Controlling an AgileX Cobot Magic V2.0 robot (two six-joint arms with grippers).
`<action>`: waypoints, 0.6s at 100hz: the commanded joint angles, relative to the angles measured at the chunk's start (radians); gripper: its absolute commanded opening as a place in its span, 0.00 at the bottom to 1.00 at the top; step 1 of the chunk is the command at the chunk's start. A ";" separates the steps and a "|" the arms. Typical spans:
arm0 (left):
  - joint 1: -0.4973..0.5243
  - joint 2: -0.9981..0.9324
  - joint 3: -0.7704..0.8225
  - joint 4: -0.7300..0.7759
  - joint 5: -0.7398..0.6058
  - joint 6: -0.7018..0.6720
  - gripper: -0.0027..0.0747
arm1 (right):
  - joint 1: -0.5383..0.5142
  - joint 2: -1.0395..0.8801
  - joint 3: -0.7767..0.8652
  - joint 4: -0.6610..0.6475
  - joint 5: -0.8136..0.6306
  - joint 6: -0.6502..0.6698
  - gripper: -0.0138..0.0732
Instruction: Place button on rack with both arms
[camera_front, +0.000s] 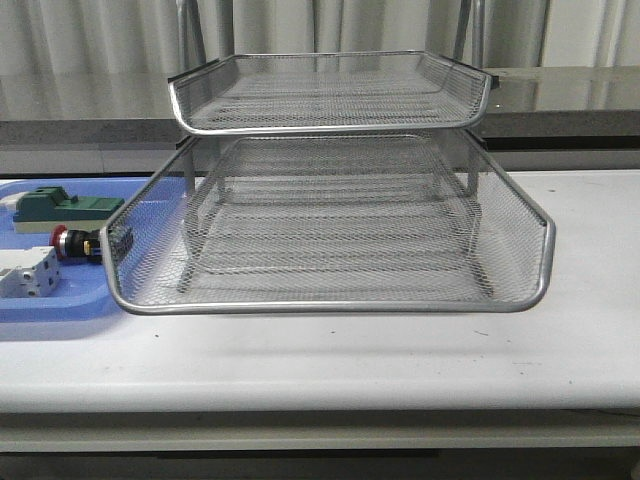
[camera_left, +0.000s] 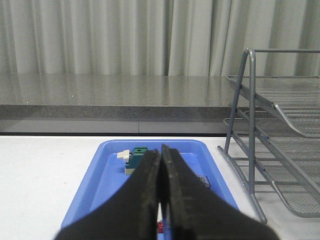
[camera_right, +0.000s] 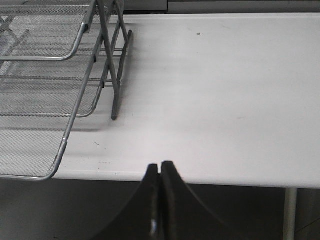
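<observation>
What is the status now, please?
Both claws shut, empty: left, right. Button lies in blue tray, beside rack. Nothing blocking.

Each wrist view shows the gripper fingers. The left gripper (camera_left: 161, 200) has two matte black fingers, broad at the base and tapering to narrow tips. The right gripper (camera_right: 160, 195) is identical in colour and curved profile.

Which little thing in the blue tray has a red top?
The button, lying beside the rack. The green block and white block have none.
</observation>
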 joint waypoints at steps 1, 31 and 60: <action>0.002 -0.032 0.033 -0.010 -0.083 -0.008 0.01 | -0.002 0.010 -0.033 -0.024 -0.077 0.001 0.08; 0.002 -0.032 0.033 -0.010 -0.083 -0.008 0.01 | -0.002 0.010 -0.033 -0.024 -0.077 0.001 0.08; 0.002 -0.032 0.031 -0.010 -0.138 -0.008 0.01 | -0.002 0.010 -0.033 -0.024 -0.077 0.001 0.08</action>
